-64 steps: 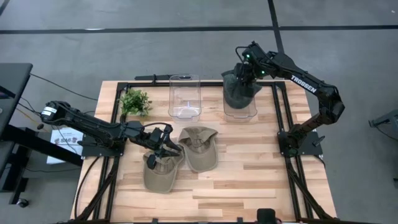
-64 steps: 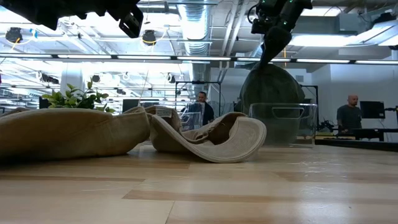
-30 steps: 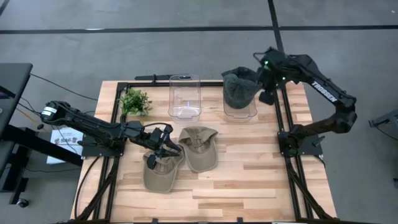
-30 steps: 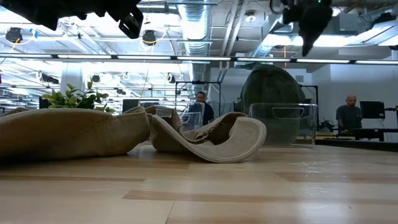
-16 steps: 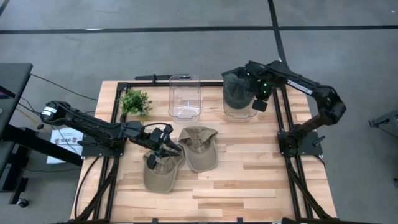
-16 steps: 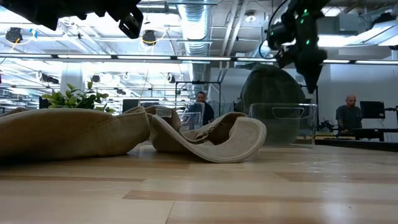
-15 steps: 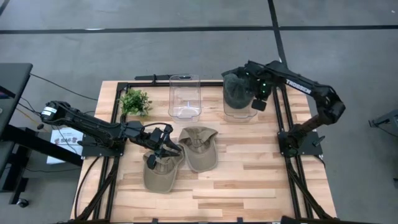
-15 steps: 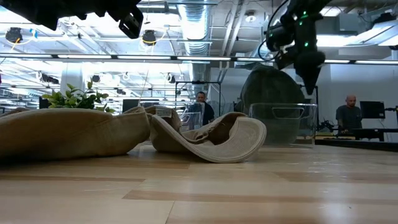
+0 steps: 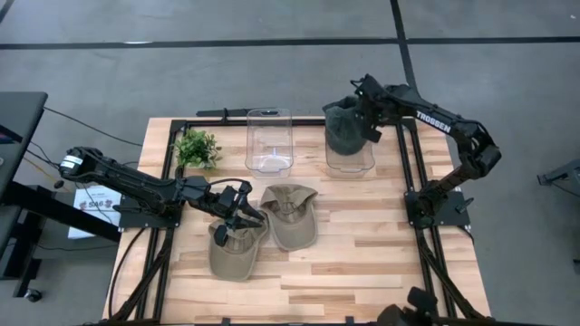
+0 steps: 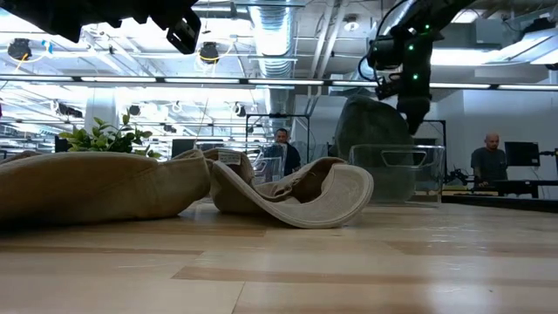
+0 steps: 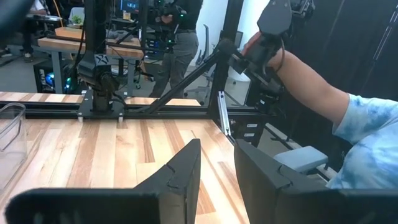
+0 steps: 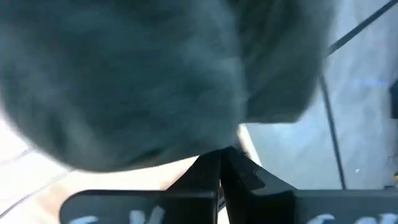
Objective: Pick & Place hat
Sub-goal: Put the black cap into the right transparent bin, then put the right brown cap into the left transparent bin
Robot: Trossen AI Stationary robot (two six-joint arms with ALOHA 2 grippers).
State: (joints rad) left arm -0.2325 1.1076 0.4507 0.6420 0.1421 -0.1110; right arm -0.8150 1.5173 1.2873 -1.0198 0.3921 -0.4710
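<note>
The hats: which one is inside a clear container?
The dark green hat, sitting in the right clear container under the right hand. The two tan hats lie on the table.

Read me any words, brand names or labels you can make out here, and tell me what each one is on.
"TROSSEN": white letters along the right arm's forearm, high view.
Paper sheet beside the table's left edge: printed, too small to read.
Tag inside the tan hat, low view: too small to read.
</note>
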